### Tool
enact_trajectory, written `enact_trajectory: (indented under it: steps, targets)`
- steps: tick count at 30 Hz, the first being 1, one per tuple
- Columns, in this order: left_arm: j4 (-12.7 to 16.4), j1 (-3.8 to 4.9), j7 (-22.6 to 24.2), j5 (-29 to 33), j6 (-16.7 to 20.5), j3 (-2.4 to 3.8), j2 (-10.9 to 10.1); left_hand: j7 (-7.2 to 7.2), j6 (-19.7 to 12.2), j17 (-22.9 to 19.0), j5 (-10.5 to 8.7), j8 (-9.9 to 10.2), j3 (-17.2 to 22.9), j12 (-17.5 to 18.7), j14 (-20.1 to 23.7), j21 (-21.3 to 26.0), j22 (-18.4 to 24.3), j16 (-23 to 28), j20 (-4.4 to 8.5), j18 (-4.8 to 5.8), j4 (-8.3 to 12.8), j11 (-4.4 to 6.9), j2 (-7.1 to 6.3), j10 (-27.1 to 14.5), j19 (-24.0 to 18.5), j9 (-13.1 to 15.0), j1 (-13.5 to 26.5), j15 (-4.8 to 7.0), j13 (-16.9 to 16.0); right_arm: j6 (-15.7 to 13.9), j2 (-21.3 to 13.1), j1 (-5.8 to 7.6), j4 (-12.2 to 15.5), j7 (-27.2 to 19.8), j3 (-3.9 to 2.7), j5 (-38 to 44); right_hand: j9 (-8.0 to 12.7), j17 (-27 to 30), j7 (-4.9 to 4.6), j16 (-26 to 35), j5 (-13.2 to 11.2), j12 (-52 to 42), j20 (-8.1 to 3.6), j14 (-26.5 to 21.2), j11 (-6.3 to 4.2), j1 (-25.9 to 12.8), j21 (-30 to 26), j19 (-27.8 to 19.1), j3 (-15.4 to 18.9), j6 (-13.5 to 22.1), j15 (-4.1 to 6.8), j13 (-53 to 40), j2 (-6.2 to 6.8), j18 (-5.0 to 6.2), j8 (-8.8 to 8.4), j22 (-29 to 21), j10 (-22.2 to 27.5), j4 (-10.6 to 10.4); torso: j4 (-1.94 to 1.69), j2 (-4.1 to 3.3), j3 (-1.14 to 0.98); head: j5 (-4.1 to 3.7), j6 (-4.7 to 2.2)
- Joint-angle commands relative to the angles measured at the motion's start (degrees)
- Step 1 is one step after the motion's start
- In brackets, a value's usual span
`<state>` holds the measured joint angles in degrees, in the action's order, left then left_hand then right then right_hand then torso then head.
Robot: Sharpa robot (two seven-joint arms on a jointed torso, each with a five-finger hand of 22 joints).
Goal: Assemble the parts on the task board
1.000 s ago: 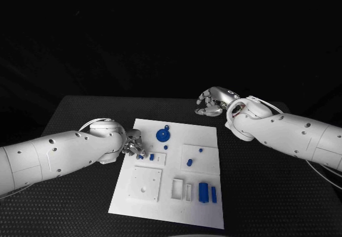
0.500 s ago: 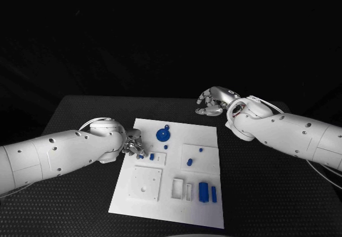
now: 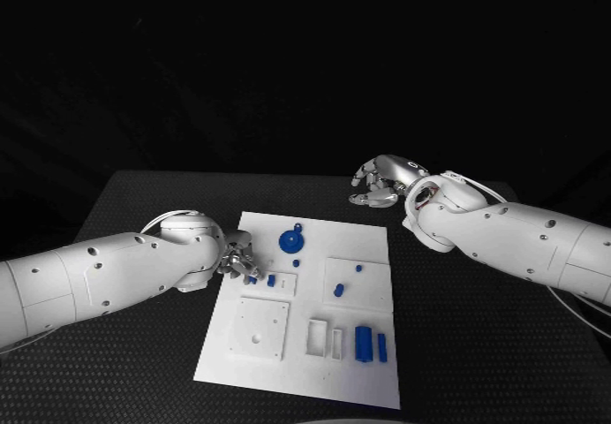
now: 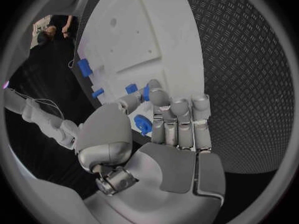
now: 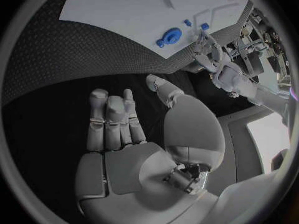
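The white task board (image 3: 287,358) lies in the middle of the black table. My left hand (image 3: 238,261) is at the board's left edge, fingers curled. Its thumb and a fingertip (image 4: 156,95) close on a small blue part (image 4: 147,91) at a small raised block (image 3: 282,284). A second small blue part (image 3: 271,280) stands beside it. A round blue part (image 3: 291,238) lies at the far end, and two long blue parts (image 3: 365,343) lie at the near right. My right hand (image 3: 377,182) hovers beyond the board's far right corner and holds nothing (image 5: 115,122).
More small blue parts (image 3: 340,289) sit on a raised square on the board's right half. A white square plate with a hole (image 3: 261,327) and two slots (image 3: 317,336) take up the near part. Bare black table (image 3: 496,353) surrounds the board.
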<state>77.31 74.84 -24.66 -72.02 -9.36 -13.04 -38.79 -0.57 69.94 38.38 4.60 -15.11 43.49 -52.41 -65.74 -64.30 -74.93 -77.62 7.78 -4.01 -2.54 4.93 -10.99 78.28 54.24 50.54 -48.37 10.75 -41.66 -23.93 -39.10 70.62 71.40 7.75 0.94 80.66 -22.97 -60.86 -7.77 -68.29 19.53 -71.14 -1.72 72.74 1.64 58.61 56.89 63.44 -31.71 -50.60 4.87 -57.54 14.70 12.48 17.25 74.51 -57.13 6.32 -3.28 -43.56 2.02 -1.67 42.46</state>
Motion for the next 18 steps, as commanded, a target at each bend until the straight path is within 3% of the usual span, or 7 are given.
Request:
enact_trajectory:
  steps: [1,8,12,18]
  targets:
    - [-0.37,-0.78,-1.77,-0.73,-1.25,-0.61,0.07,1.86,-3.23,0.07,-0.04,1.68,-0.02,-0.42,0.07,0.11,-0.80,-0.14,7.42,0.03,-0.37,0.11,-0.16,-0.35,-0.38,0.00,0.58,0.04,-0.06,0.53,-0.01,-0.02,0.05,-0.10,-0.02,0.37,0.07,0.03,-0.46,0.14,0.12,-0.36,-0.14,0.09,0.10,-0.48,-0.28,0.29,0.24,-0.07,-0.32,0.07,0.08,2.52,-0.27,0.09,0.23,-0.12,0.00,0.01,0.02,-0.01,0.01]
    - [-0.37,-0.78,-1.91,-0.66,-0.76,-0.60,0.06,1.75,-3.12,0.12,-0.60,1.43,0.53,-0.58,0.01,0.07,-0.77,-0.23,7.52,-0.07,-1.71,0.20,-1.55,-0.32,-0.20,-0.16,1.48,0.14,-0.07,0.53,-0.01,-0.02,0.04,-0.10,-0.02,0.37,0.07,0.04,-0.46,0.15,0.12,-0.37,-0.14,0.10,0.10,-0.49,-0.28,0.29,0.25,-0.07,-0.32,0.07,0.09,2.52,-0.27,0.10,0.23,-0.12,-0.01,0.00,0.02,-0.05,0.01]
    - [-0.32,-0.78,-2.02,-0.48,-0.86,-0.60,0.06,1.68,-2.92,0.17,-1.30,1.13,0.56,-0.70,-0.10,0.02,-0.76,-0.32,7.54,-0.08,-3.34,0.28,-1.31,-0.22,-0.07,-0.20,2.86,0.21,-0.08,0.54,0.04,-0.02,0.04,-0.11,-0.02,0.37,0.07,0.04,-0.46,0.15,0.13,-0.37,-0.14,0.10,0.10,-0.50,-0.29,0.29,0.25,-0.07,-0.32,0.08,0.08,2.52,-0.27,0.10,0.23,-0.13,0.00,0.00,0.02,-0.03,0.03]
    - [-0.26,-0.78,-1.86,-0.48,-1.01,-0.60,0.02,1.62,-2.97,0.21,-1.33,0.99,0.64,-0.78,-0.12,-0.08,-0.82,-0.38,7.64,-0.20,-2.83,0.35,-1.42,-0.20,-0.07,-0.19,2.36,0.29,-0.10,0.57,0.03,-0.02,0.03,-0.11,-0.02,0.37,0.07,0.04,-0.46,0.15,0.16,-0.38,-0.14,0.10,0.10,-0.50,-0.29,0.30,0.25,-0.07,-0.32,0.09,0.08,2.52,-0.27,0.10,0.22,-0.13,0.03,0.00,0.03,-0.03,0.02]
